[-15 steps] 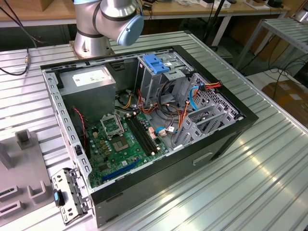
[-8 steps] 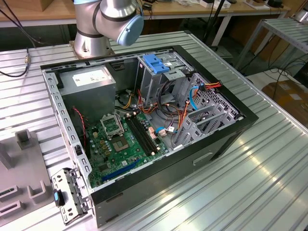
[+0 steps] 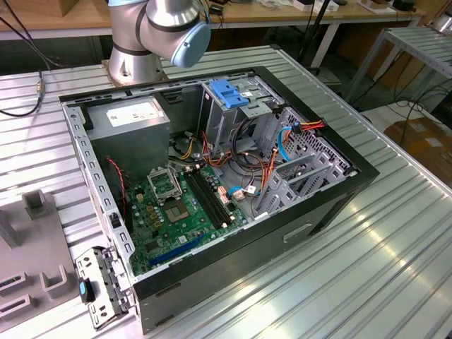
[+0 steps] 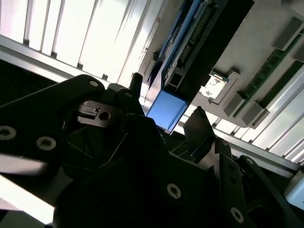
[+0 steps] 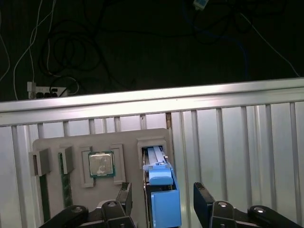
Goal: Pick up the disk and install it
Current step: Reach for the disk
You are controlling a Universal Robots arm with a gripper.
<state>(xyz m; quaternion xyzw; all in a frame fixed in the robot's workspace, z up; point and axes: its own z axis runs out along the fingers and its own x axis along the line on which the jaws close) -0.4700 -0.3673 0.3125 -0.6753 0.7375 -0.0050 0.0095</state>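
We see even, bright room light in the exterior view, with pale streaks of glare along the slatted table [image 3: 395, 247]. In the second wrist view the table's slats burn out white. Beyond the table's edge everything sinks into darkness, and the gripper [image 4: 167, 107] shows near-black against the table's glare.

Exterior view high above case [image 3: 332, 205]; both wrist views close, seemingly on the disk [image 5: 162, 205] [image 4: 167, 108]
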